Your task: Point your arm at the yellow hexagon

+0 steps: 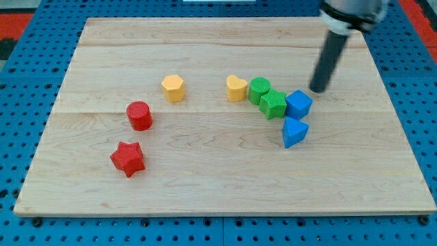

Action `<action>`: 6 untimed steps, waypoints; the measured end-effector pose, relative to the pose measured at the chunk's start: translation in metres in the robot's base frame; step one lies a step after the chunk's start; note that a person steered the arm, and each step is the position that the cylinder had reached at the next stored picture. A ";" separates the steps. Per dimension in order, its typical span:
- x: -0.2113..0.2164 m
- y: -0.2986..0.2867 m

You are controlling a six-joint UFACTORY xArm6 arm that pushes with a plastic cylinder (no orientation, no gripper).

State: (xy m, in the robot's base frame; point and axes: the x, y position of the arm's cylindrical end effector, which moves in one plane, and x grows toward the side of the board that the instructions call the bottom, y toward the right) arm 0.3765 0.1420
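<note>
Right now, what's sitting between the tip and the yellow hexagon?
In the camera view, between my tip and the yellow hexagon sit the blue cube, two green blocks and the yellow heart.

Wood board (205, 178) w/ blocks: yellow hexagon (173, 87), yellow heart (236, 88), 2 green (268, 98), 2 blue (297, 117), red cylinder (139, 115), red star (128, 158).

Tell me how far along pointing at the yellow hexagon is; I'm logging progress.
Nothing looks done yet. My tip rests at the view's right, just above the blue cube. The yellow hexagon sits well to the left, beyond the yellow heart. Left: travel across to it.
</note>
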 end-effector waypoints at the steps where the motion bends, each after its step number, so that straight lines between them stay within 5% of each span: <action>1: -0.008 -0.100; 5: -0.014 -0.213; 6: 0.013 -0.255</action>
